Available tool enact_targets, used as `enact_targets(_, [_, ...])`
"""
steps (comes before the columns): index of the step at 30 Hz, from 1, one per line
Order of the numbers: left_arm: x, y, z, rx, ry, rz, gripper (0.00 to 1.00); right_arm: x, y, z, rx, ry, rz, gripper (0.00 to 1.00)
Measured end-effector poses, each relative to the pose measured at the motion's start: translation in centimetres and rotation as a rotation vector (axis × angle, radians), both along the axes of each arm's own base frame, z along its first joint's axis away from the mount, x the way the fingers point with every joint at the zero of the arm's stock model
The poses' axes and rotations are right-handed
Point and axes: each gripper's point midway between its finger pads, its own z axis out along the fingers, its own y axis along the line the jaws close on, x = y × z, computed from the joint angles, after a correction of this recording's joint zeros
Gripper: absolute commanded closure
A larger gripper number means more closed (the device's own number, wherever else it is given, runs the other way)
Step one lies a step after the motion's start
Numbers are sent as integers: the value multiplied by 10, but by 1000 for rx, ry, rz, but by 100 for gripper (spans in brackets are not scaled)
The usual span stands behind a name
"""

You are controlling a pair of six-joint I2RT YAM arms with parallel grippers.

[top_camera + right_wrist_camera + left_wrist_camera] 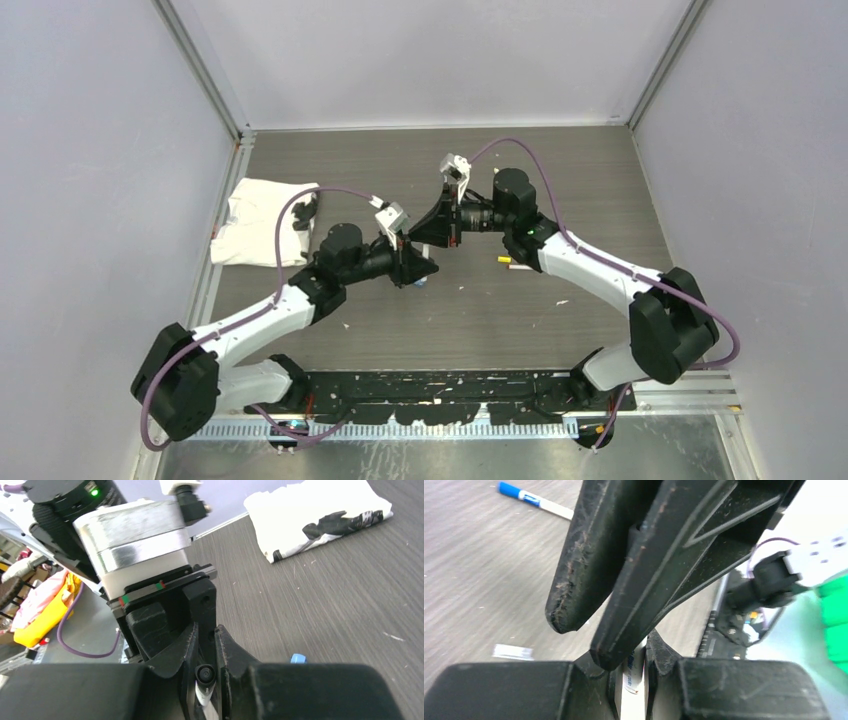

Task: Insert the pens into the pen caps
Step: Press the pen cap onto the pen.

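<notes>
Far left: white cloth with a dark print, flat on the grey table close to the left wall.

Just right of the cloth, near the middle of the table: left gripper, pressed together on a white pen. Grips the barrel between both fingers, with blue print showing on it; the pen's end is hidden behind the other arm's fingers.

In the left wrist view, up in the far corner: a blue pen, capped in blue, flat on the table, below the two grippers.

On the table just beside the two grippers: the blue-capped end of that same pen.

Next to the right and a little farther back: right gripper, tip to tip with the left one. Pinches a dark-ended pen, white lower down, round dark end facing the left arm. Cannot tell whether both grip one and the same pen.

Farther right: a loose pen, yellow at its end, flat on the table beside the right forearm.
</notes>
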Motion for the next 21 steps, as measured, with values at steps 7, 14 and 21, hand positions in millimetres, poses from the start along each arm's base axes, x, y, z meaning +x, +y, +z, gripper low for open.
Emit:
enact_targets(7, [-18, -3, 27, -171, 153, -142, 100, -7, 5, 17, 27, -56, 34, 99])
enact_targets(14, [-26, 4, 38, -181, 166, -237, 100, -12, 7, 27, 47, -75, 64, 99])
enact_targets(21, [-17, 21, 45, -111, 6, -143, 100, -13, 13, 34, 74, -59, 67, 99])
